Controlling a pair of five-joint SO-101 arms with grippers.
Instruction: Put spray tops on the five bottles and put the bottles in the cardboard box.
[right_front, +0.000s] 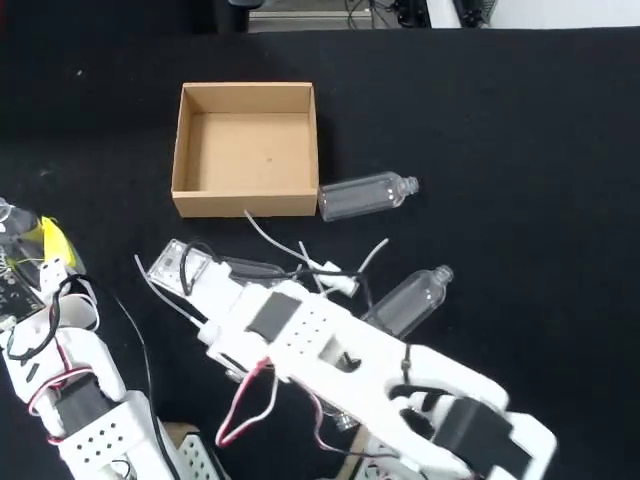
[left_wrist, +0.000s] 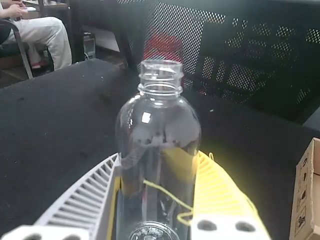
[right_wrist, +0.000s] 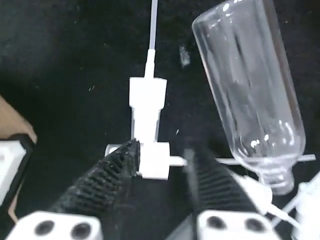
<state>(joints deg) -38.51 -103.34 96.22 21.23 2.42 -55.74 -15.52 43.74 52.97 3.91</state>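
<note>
While my left fingers (left_wrist: 220, 195) clamped a clear bottle (left_wrist: 159, 125), open neck pointing up, my right fingers (right_wrist: 100, 185) stood partly open astride a spray top (right_wrist: 147, 125) lying on the black counter (right_front: 520, 120), tube outward, near the cardboard box (right_front: 245, 205).

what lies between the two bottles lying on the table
In the high view, a thin white tube curves into the gap between the bottle by the box and the lower bottle; otherwise bare black table.
</note>
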